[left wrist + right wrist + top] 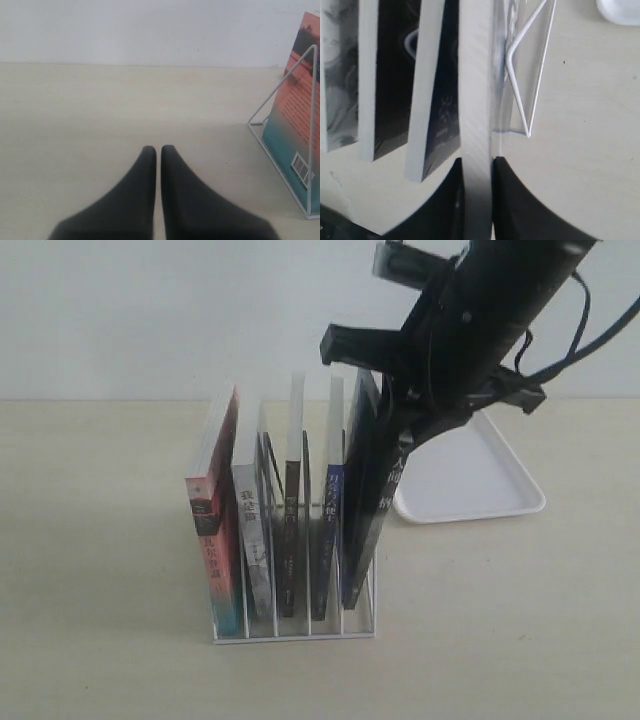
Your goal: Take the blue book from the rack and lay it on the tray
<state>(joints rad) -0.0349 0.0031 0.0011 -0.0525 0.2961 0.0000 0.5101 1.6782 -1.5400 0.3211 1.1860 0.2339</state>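
Right gripper point(478, 164) clamped on black paperback book point(358, 530), top edge, rightmost slot of white wire rack point(295, 636), which allows straight lift-out. Left gripper point(159, 150) closed, empty.

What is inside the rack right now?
Several upright books stand in the rack. The black book is in the end slot nearest the tray, with the right gripper closed on its page edges. The arm covers that book's upper part.
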